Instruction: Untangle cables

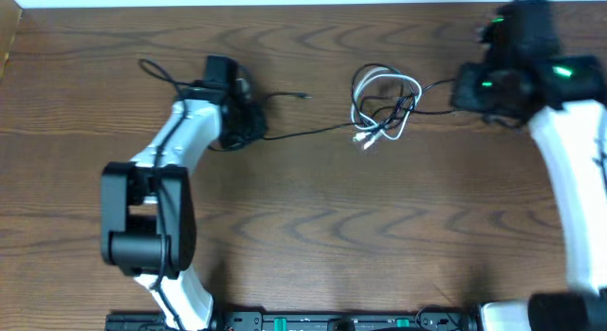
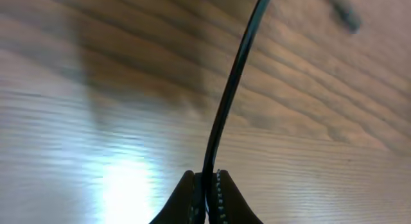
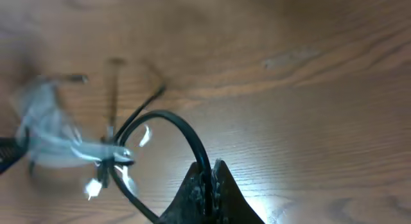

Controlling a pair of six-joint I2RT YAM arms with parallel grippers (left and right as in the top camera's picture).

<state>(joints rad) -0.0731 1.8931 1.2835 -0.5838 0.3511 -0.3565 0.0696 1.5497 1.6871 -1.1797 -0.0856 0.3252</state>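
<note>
The long black cable (image 1: 303,132) runs across the table from my left gripper (image 1: 245,132) into a knot at the middle, where it is looped with the white cable (image 1: 413,87). My left gripper (image 2: 207,180) is shut on the black cable (image 2: 231,95), which rises straight out of its jaws. On the other side of the knot, my right gripper (image 1: 455,92) is shut on another stretch of the black cable (image 3: 186,131), just right of the tangle. In the right wrist view the white cable (image 3: 51,131) is a blur at the left.
One black plug end (image 1: 305,96) lies loose on the table between my left gripper and the knot. White plug ends (image 1: 365,139) lie at the knot's lower edge. The wooden table (image 1: 313,236) stretches toward the arm bases.
</note>
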